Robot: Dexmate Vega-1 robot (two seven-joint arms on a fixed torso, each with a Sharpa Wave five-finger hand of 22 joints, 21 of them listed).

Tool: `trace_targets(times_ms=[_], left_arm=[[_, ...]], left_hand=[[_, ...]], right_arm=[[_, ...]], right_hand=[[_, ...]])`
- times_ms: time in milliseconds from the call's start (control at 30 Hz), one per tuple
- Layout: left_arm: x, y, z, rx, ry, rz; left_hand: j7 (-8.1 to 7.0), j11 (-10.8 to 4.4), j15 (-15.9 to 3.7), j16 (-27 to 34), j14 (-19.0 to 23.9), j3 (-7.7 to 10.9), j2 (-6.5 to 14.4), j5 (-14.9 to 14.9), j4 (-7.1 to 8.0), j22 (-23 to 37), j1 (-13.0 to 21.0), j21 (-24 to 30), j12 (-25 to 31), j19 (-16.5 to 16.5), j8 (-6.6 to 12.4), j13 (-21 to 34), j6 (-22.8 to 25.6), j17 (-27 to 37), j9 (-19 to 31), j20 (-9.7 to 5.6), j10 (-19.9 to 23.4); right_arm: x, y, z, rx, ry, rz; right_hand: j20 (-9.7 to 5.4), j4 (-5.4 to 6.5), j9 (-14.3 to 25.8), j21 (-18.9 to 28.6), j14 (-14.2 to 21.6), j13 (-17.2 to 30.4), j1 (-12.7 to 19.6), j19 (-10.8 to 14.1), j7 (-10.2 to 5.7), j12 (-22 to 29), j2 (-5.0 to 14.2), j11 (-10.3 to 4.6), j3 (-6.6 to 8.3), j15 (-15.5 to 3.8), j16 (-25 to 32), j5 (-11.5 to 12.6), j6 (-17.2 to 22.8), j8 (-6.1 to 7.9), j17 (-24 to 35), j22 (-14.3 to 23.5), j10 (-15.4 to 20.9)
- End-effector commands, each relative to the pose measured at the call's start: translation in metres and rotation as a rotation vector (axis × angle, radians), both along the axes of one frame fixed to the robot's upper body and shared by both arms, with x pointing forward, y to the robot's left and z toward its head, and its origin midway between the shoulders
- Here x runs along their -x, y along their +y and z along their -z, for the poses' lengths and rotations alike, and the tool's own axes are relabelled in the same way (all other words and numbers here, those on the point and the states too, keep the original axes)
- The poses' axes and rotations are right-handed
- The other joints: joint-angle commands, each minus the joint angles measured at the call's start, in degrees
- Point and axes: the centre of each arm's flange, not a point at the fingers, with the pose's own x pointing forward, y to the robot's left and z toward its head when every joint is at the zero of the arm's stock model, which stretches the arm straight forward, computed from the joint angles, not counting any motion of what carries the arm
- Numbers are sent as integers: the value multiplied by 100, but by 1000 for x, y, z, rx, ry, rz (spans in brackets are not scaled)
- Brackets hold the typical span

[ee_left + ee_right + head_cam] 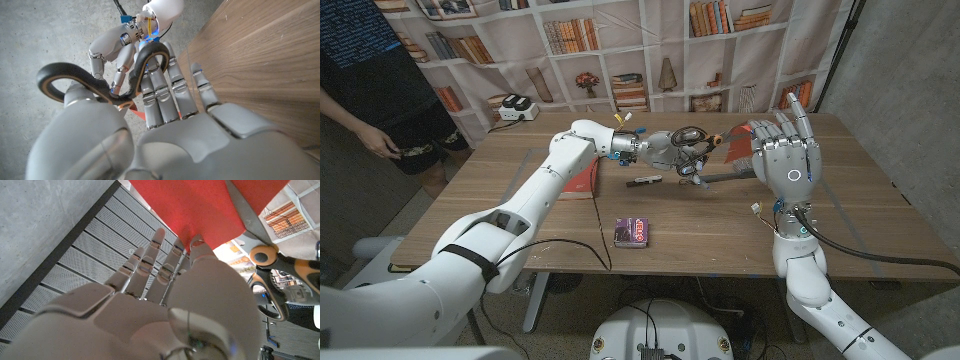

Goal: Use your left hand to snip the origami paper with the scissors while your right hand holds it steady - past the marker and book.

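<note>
Red origami paper (200,205), black-and-orange scissors (267,275), purple box (632,232), wood-grain brown table (520,215)

Left arm stretched across the table (880,215), left hand (678,148) gripping scissors (692,150) above it — right hand (786,155) raised upright, fingers up, pinching red paper (738,148).

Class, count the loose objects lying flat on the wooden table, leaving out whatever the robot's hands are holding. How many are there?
3. A red book beside the left forearm, a dark marker mid-table, and a small purple box near the front edge. Others may be hidden behind the arms.
</note>
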Motion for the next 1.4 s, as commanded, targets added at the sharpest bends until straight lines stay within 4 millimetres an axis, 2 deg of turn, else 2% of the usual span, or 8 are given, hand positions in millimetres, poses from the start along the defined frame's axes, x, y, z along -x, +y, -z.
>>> trace_targets(times_ms=[33, 333, 433, 500, 667, 733, 900, 1400], left_arm=[[-2, -2, -3, 16, -6, -19], [-5, 1, -4, 30, -3, -38], [-5, 2, -5, 32, -7, -43], [-5, 2, -6, 33, -12, -45], [-3, 3, -9, 41, -31, -52], [-2, 4, -10, 41, -39, -54], [0, 3, -11, 32, -50, -47], [5, 5, -7, 13, -64, -43]], left_hand=[[235, -1, -158, 21, 216, 158, 334, 48, -65, 23, 344, 41, 40, 110, 52, -22, 341, 24, 12, -3, 118], [206, -18, -224, -5, 327, 442, 866, -27, -184, 20, 901, 25, 74, 171, 86, -23, 391, -5, 34, 3, 208], [215, -35, -254, -51, 352, 676, 1188, -136, -286, 19, 1272, 20, 120, 204, 131, 76, 358, -38, 118, 5, 179], [190, -50, -278, -66, 378, 775, 1252, -196, -348, 18, 1433, 17, 119, 214, 148, 41, 353, -59, 137, 5, 237], [170, -91, -308, -112, 399, 1241, 1464, -378, -462, 20, 1943, 15, 134, 252, 214, 111, 344, -84, 216, 11, 194], [190, -133, -344, -113, 417, 1348, 1464, -415, -461, 20, 2026, 21, 143, 274, 228, 111, 344, -85, 229, 11, 227], [230, -115, -368, -130, 421, 1631, 1458, -509, -412, 22, 2191, 24, 161, 301, 285, 157, 358, -79, 294, 15, 214], [178, -142, -387, -149, 474, 1900, 1342, -727, -263, 19, 2209, 24, 138, 348, 297, 101, 407, -94, 229, 11, 266]], right_arm=[[2, 1, -3, 0, -9, -9], [-2, 2, -5, 2, -6, -20], [-3, 2, -5, 0, -7, -18], [-3, 2, -5, -1, -7, -17], [-2, 3, -5, -3, -11, -12], [-2, 3, -5, -5, -12, -10], [-1, 2, -6, -16, -14, -5], [-1, -5, -13, -52, -31, 12]], right_hand=[[-109, 47, 7, 16, -2, 26, -7, 0, -88, -14, 53, -14, 45, -469, 23, 20, 83, 37, 26, 18, -8], [-99, 52, 9, 23, 11, 26, -11, 8, -87, -14, 55, -14, 43, -465, 30, 18, 81, 27, 27, 17, -3], [-97, 48, 9, 26, 13, 27, -7, 9, -87, -14, 52, -14, 42, -472, 32, 17, 80, 23, 28, 16, 0], [-95, 51, 9, 27, 15, 27, -12, 10, -86, -14, 51, -15, 39, -465, 32, 16, 80, 20, 28, 16, 1], [-92, 50, 10, 30, 16, 27, -10, 11, -86, -15, 51, -15, 40, -468, 31, 16, 80, 15, 27, 15, 3], [-92, 52, 11, 31, 16, 27, -13, 10, -86, -15, 50, -15, 39, -465, 31, 15, 80, 14, 27, 15, 4], [-88, 44, 11, 34, 23, 27, 0, 14, -85, -15, 53, -15, 43, -484, 35, 17, 82, 10, 28, 14, 6], [-85, 47, 15, 39, 40, 28, -5, 12, -84, -14, 51, -15, 37, -474, 41, 15, 90, -2, 29, 11, 20]])
